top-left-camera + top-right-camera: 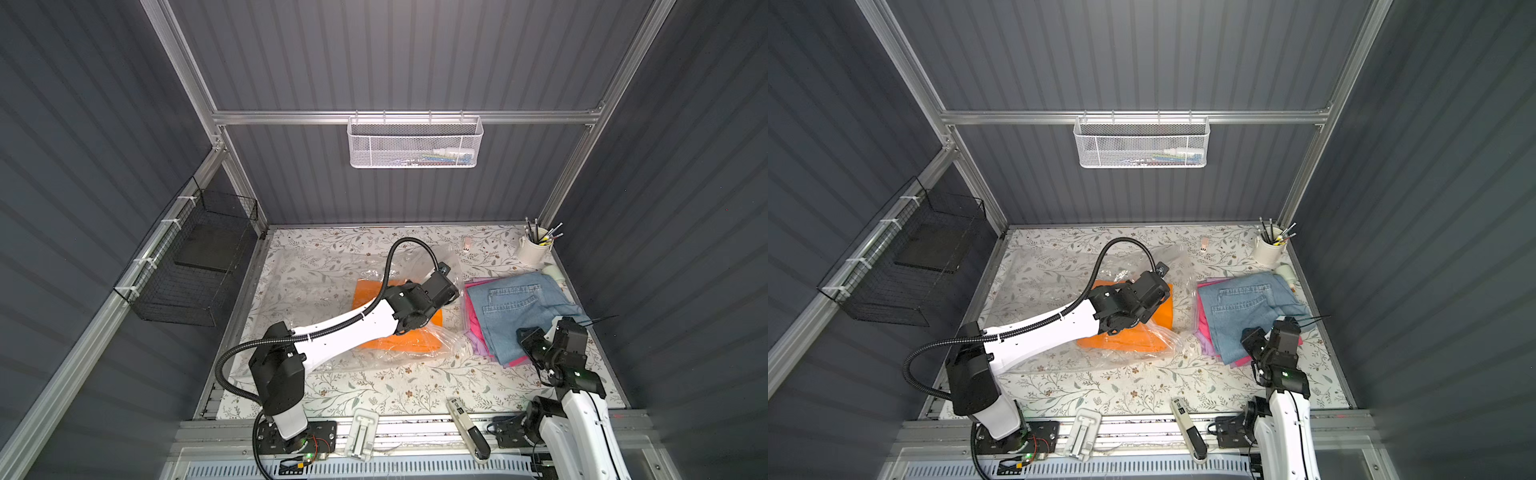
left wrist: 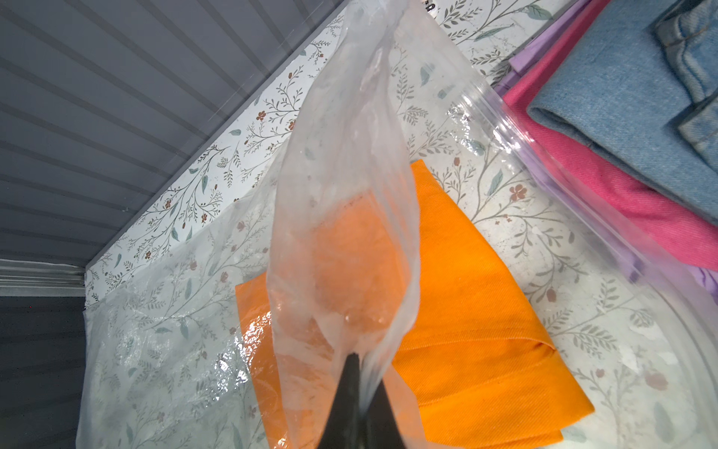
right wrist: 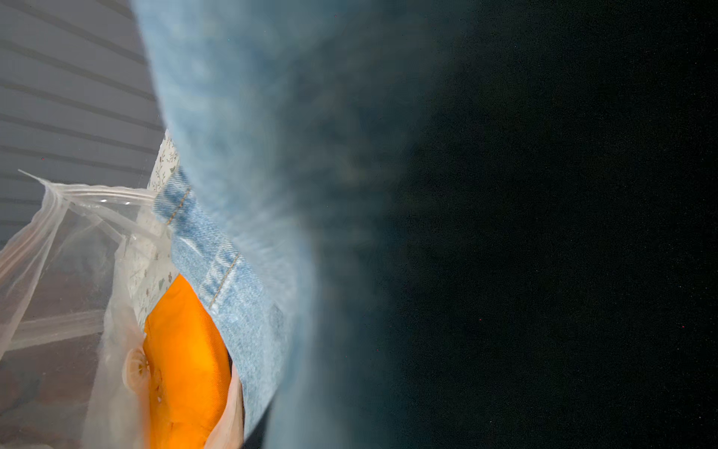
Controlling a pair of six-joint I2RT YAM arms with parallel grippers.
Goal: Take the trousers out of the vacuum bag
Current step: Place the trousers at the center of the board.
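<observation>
The left claw (image 2: 359, 388) is pinched narrow on a fold of the vacuum bag (image 2: 342, 155), holding the film up like a tent over the orange trousers (image 2: 466, 311), which lie flat inside the bag on the tabletop (image 1: 374, 386). The denim pair (image 1: 515, 307), hot pink pair (image 2: 621, 202) and lilac pair (image 2: 536, 54) are stacked outside, just beside the bag's zip edge. The right claw (image 1: 530, 338) sits at the near edge of that stack, its wrist view filled by blurred denim, and it is narrowly open and still opening. The likely trouble is that thin, slick film could slip from the left pinch and collapse the mouth onto the orange pair. A right claw snagged on denim could also drag the tidy stack askew as it moves off. The zip strip lies against the stack's edge, and the left arm crosses above the orange pair, crowding any reach inside. A cup of pens (image 1: 534, 249) and a white bottle (image 1: 552, 272) stand behind the stack, clear of the work.
</observation>
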